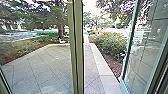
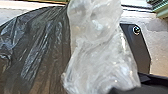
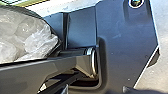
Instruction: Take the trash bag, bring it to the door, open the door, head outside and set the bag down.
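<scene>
Trash bag (image 2: 40,47) bulges in creased, glossy black and crumpled, milky plastic, diagonally seamed paving (image 1: 50,67) lies outside, and I cannot tell either gripper's opening.

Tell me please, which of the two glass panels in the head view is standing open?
The right panel, with the teal frame: it is swung outward at an angle. The left panel reaches the green post.

High head view facing forward and down, close wrist views sharing the trash bag (image 2: 42,47)
</scene>
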`<state>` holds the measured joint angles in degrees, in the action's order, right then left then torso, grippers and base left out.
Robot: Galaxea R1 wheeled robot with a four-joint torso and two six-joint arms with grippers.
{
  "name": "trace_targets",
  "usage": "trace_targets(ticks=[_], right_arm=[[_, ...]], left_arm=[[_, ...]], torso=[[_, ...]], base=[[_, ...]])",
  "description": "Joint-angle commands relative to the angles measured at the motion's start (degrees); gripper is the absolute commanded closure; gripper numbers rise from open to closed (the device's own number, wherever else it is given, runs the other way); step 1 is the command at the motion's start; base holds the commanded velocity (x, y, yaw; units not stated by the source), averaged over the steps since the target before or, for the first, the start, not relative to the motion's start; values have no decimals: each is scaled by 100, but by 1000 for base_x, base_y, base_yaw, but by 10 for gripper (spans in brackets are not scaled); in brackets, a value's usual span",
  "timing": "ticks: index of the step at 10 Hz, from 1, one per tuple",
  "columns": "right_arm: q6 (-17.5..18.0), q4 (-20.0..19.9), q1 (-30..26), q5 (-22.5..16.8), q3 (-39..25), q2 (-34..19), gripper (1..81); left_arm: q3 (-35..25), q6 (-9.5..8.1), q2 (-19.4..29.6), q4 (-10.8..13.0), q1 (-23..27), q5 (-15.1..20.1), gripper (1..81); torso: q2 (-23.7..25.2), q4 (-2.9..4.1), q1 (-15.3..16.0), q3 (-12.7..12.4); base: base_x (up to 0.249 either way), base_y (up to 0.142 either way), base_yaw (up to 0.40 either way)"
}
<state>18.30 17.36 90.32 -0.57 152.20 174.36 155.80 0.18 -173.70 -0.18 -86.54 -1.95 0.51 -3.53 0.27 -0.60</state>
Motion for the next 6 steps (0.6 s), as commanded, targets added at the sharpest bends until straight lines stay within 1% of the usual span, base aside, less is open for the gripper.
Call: trace_targets(ticks=[1, 6], right_arm=[[-54, 57, -290, -277, -51, 5, 10], [-46, 48, -264, -277, -34, 22, 10]], left_arm=[[4, 43, 28, 62, 335, 265, 811], [4, 43, 20, 62, 335, 265, 811]], torso=[[0, 0, 0, 0], [0, 0, 0, 0]], base=[[0, -100, 0], [0, -101, 0]])
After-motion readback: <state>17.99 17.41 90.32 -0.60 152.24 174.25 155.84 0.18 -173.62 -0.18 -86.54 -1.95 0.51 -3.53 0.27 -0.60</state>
